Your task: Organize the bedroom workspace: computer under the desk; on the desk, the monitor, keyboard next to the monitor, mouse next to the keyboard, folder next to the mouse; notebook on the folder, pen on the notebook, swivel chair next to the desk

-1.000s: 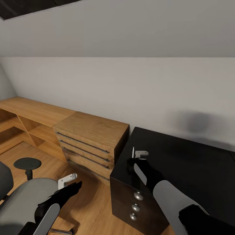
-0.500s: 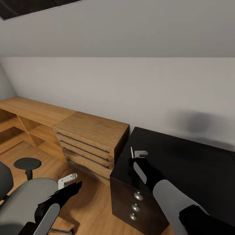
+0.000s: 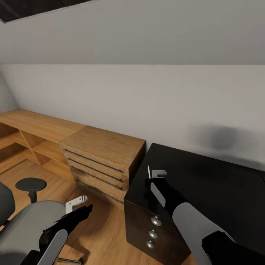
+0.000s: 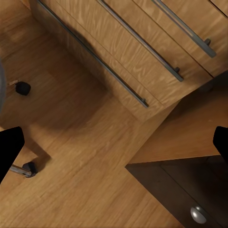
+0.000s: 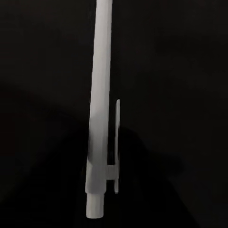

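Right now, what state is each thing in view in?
pen: held upright in the right hand above the desk
left hand: open, empty
desk drawers: all shut
wood cabinet drawers: all shut
swivel chair: seat bare

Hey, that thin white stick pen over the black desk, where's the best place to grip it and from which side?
Probably the plain middle of the thin white stick pen, clear of the clip near one end. It stands nearly upright in the right hand above the glossy black desk, so a sideways pinch across the narrow barrel suits it.
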Robot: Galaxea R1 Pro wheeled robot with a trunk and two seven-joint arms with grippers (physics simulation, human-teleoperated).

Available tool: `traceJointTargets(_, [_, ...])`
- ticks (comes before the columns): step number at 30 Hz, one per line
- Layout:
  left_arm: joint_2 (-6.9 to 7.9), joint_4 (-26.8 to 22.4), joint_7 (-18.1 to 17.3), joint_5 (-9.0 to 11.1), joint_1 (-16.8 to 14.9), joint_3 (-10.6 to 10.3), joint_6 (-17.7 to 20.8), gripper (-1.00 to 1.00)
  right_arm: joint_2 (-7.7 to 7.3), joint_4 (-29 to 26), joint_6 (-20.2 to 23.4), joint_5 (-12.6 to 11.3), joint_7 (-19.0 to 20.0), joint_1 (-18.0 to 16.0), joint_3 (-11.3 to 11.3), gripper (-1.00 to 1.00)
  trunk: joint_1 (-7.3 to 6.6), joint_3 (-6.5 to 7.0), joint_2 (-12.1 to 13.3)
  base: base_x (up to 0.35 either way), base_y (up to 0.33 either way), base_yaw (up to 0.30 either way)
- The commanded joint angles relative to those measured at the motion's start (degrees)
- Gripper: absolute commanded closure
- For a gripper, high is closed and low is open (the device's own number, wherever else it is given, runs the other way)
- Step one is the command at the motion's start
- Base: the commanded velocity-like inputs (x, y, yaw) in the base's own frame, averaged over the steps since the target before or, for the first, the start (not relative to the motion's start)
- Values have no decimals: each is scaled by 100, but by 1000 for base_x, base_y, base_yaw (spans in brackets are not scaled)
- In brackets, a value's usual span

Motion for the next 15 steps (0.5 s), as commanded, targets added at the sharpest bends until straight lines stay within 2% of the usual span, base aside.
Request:
traceJointTargets(1, [5,-9,59,55,-5,-12,1,-100,-6,194,31,-115,-58,-2,33,100,0,-7,-3,0,0,0])
traceJointTargets(3, [3,-9,59,55,-5,-12,1,-100,-7,193,31,-115,-58,-2,33,100,0,-7,-3,0,0,0])
traceJointTargets(12, [2,-9,59,55,-6,-12,1,-100,-14,163,32,-115,-64,-2,33,100,-197,155,358,0,0,0])
traceJointTargets(15, [3,-9,59,55,-6,-12,1,-100,-22,-13,34,-115,-66,-2,14,100,-263,209,479,0,0,0])
